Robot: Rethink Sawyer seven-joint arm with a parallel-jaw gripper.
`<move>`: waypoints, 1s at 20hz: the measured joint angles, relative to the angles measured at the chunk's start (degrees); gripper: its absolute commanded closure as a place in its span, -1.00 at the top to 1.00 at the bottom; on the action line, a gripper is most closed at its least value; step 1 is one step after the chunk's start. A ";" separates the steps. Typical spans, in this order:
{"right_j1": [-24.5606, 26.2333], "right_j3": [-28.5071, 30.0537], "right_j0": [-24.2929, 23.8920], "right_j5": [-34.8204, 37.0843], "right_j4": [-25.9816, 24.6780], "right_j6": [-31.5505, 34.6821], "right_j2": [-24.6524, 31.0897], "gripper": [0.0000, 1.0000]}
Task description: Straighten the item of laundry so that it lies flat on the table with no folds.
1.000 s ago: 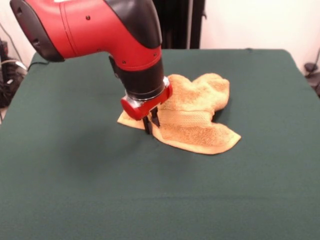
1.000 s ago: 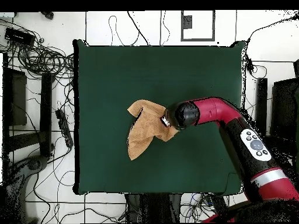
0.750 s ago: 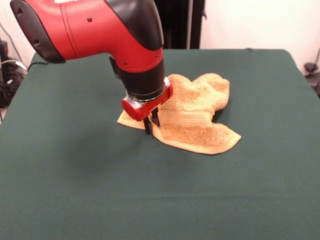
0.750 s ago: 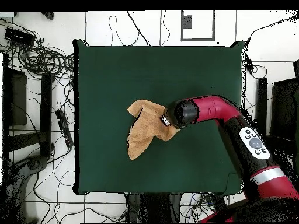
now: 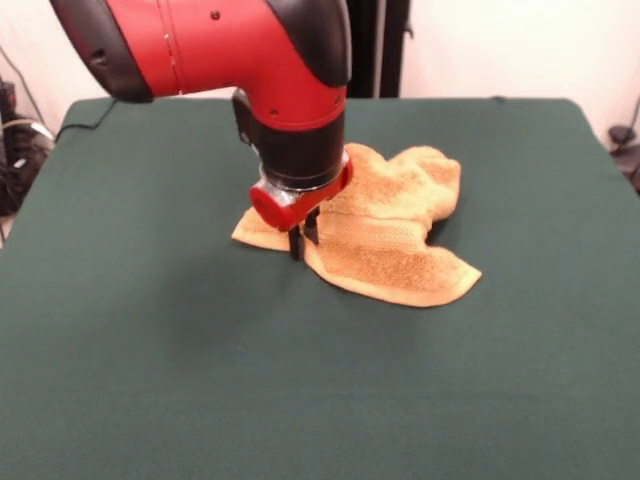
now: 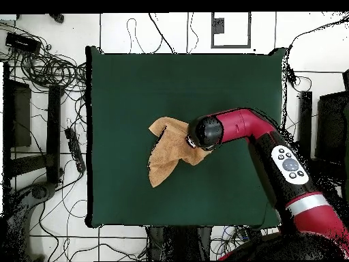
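Observation:
The item of laundry (image 5: 385,225) is a golden-orange towel, crumpled and folded over itself near the middle of the green table (image 5: 150,360). One flap points toward the front right and a bunched part lies behind it. My gripper (image 5: 300,241) comes straight down at the towel's left front edge, its two dark fingers close together and pinching that edge. From above, the towel (image 6: 167,155) spreads left of the gripper (image 6: 192,142), and the arm's head hides its right part.
The red arm (image 6: 272,150) reaches in over the table's right side in the overhead view. Cables and dark equipment (image 6: 41,75) lie on the floor beyond the table's (image 6: 136,89) left edge.
The gripper has hardly moved. The towel's left corner lies about where it was. The fingers stay at the same edge.

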 measured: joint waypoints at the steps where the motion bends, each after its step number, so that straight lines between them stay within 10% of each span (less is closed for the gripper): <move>1: -0.48 0.10 0.55 -0.07 0.40 0.12 -0.65 -1.00; 20: -2.35 5.41 -1.12 -12.99 10.23 7.50 -5.76 -1.00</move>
